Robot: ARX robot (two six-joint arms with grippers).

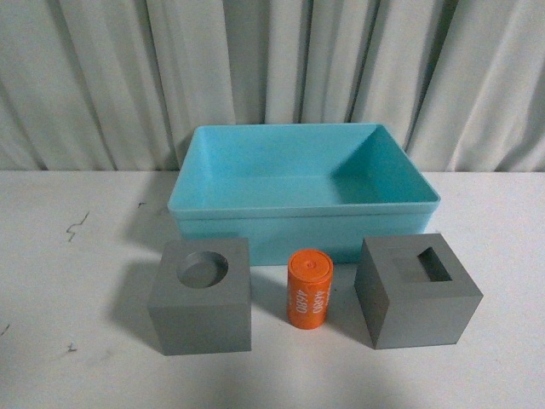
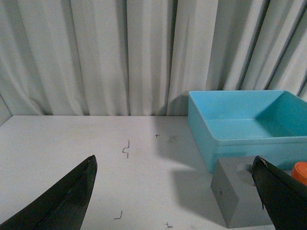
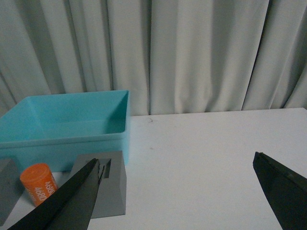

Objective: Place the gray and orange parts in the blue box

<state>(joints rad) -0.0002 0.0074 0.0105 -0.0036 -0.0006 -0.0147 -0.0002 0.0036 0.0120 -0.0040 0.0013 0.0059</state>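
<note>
A gray cube with a round recess (image 1: 203, 296) stands on the white table, left of an upright orange cylinder (image 1: 309, 288) lettered "4680". To the cylinder's right is a gray cube with a square recess (image 1: 416, 290). Behind all three is the empty blue box (image 1: 302, 215). Neither arm shows in the front view. My left gripper (image 2: 175, 165) is open, back from the round-recess cube (image 2: 234, 194), with the box (image 2: 218, 126) beyond. My right gripper (image 3: 176, 165) is open over bare table, the square-recess cube (image 3: 109, 190) and orange cylinder (image 3: 39, 182) at one side.
Pale pleated curtains (image 1: 272, 68) hang behind the table. A few small dark marks (image 1: 77, 226) dot the white tabletop (image 1: 68, 281) left of the box.
</note>
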